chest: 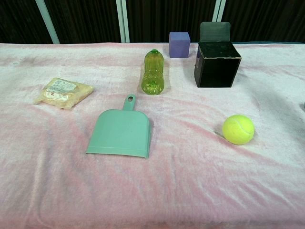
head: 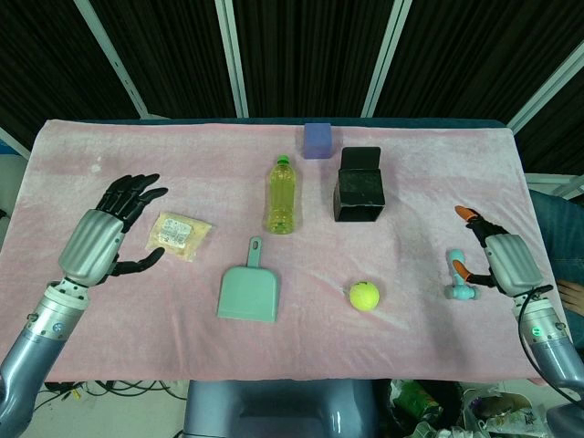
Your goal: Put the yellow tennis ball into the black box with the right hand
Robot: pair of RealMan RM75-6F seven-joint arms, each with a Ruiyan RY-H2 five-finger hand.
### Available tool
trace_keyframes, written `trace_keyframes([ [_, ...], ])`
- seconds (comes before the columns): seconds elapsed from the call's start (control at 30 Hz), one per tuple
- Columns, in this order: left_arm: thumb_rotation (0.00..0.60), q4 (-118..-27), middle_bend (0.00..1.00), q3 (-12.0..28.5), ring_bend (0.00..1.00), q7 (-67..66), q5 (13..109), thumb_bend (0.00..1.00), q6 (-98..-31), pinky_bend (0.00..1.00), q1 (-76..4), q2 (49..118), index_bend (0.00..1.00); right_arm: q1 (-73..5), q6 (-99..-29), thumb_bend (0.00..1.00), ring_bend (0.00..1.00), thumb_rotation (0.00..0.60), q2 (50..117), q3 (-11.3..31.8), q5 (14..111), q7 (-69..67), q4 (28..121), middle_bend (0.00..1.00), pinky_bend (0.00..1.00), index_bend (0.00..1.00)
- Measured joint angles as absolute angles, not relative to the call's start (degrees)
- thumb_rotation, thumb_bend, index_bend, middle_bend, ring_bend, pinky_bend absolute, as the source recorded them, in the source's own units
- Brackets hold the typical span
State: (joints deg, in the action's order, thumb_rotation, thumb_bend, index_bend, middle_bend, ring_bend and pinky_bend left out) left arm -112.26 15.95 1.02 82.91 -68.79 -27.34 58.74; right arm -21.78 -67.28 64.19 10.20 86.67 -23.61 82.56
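The left hand (head: 114,228) is seen at the left of the pink cloth (head: 411,301) with fingers spread and nothing held, a snack packet (head: 180,234) just beside it. Toward the middle, a teal dustpan (chest: 121,132) and a yellow-green bottle (chest: 153,72) are laid; the yellow tennis ball (chest: 238,129) is found near the front edge, well apart from the black box (chest: 217,63), whose lid is raised. At the far right, the right hand (head: 497,257) is held with fingers apart beside a small teal object (head: 459,278), whether touching cannot be told.

The head view looks down from high up on the whole table (head: 438,356), the chest view looks low and close across its middle, and both share the middle.
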Motion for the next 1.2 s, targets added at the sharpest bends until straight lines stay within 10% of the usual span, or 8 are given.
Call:
trace_keyframes([
  [0.9, 0.6, -113.71, 0.05, 14.92, 0.0, -4.56, 84.54, 0.27, -72.13, 0.0, -28.54, 58.07, 0.14, -26.66, -64.64, 0.28, 0.25, 0.6, 66.73, 7.66, 88.1, -26.55, 84.23, 0.12, 0.29, 0.09],
  [1.2, 0.6, -117.2, 0.05, 8.82, 0.0, -8.07, 88.22, 0.27, -78.91, 0.0, -19.77, 51.77, 0.14, -23.96, -67.72, 0.7, 0.31, 0.6, 64.12, 6.6, 86.79, -14.86, 90.26, 0.22, 0.34, 0.17],
])
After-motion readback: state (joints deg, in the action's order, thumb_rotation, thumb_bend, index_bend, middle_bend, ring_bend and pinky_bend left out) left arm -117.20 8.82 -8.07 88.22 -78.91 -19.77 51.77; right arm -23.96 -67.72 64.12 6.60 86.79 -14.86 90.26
